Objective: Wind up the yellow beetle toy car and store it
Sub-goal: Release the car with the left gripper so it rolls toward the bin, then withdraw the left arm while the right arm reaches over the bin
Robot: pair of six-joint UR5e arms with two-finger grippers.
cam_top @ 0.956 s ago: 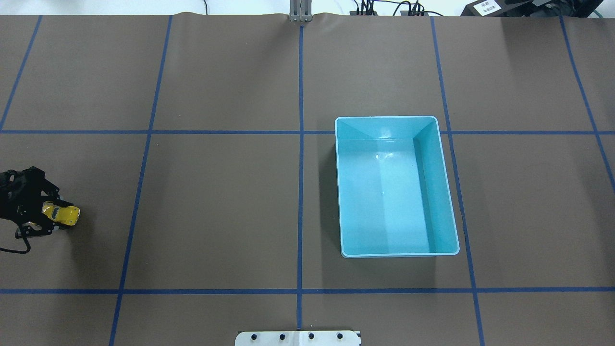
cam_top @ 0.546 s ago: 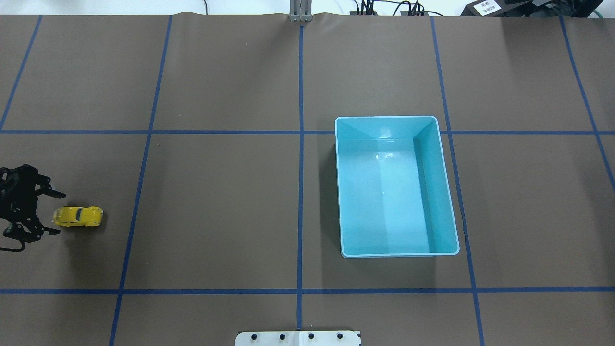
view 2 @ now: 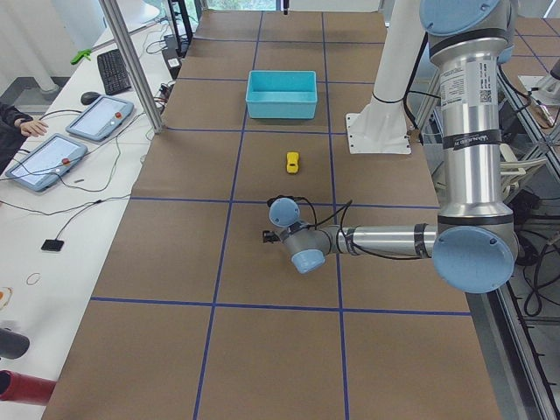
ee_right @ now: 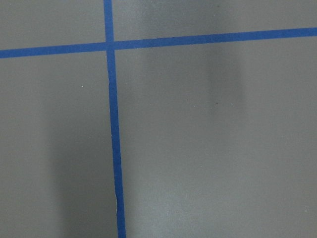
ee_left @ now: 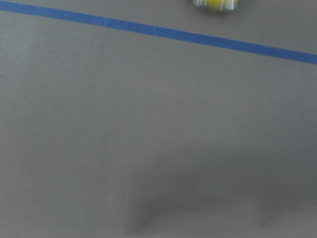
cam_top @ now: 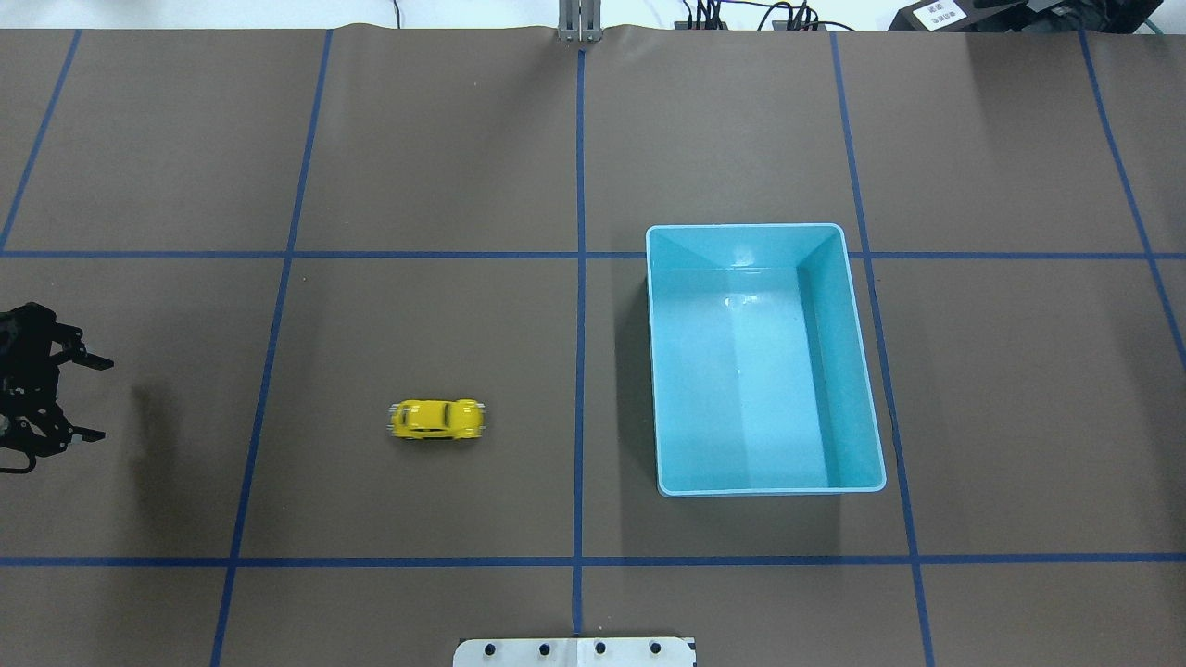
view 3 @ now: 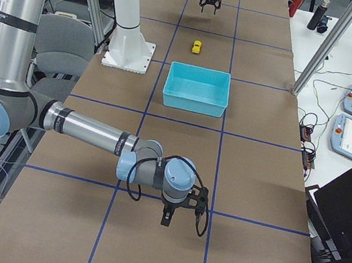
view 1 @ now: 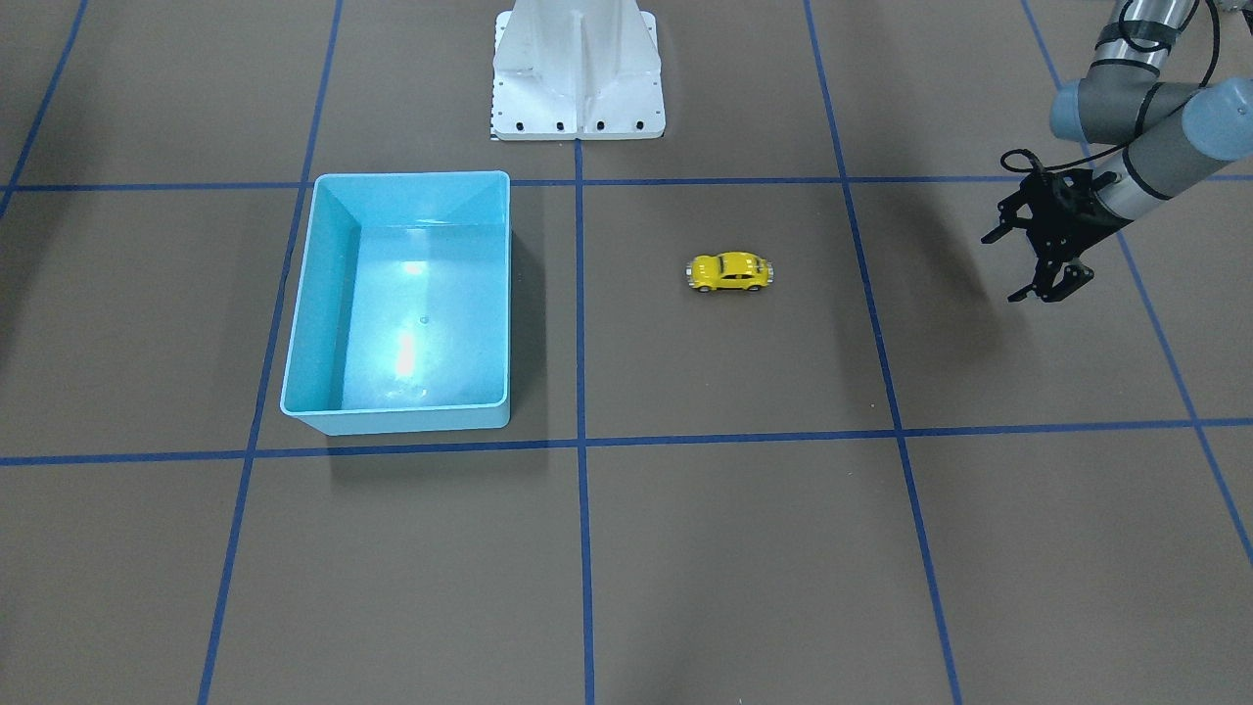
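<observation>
well, the yellow beetle toy car [cam_top: 436, 420] stands on its wheels on the brown table [cam_top: 417, 139], out in the open with nothing touching it. in the overhead view it is at about 9 o'clock from the light blue bin [cam_top: 652, 371], well apart from it, with a blue tape line [cam_top: 580, 371] running between the two. its ends look smeared there, so wheels and windows are hard to make out; the front-facing view shows it sharper, side-on. in the left wrist view only a blurred yellow sliver shows, cut off by the 12 o'clock edge, beyond a slanting tape stripe.

the left gripper [cam_top: 93, 398] is at 9 o'clock from the car, well apart, against the frame's 9 o'clock edge in the overhead view, where most of its black body and all of its arm are cut off. its two fingers are spread wide with nothing between them, pointing toward the car.

the right gripper [view 3: 174, 218] shows clearly only in the side view from the robot's right, low over the table at 6 o'clock from the bin and pointing down. whether its pincer is released or clenched i cannot tell. its wrist view gives just table cover and a tape crossing.

the white base plate [cam_top: 574, 651] is clipped by the overhead frame's 6 o'clock edge.
</observation>
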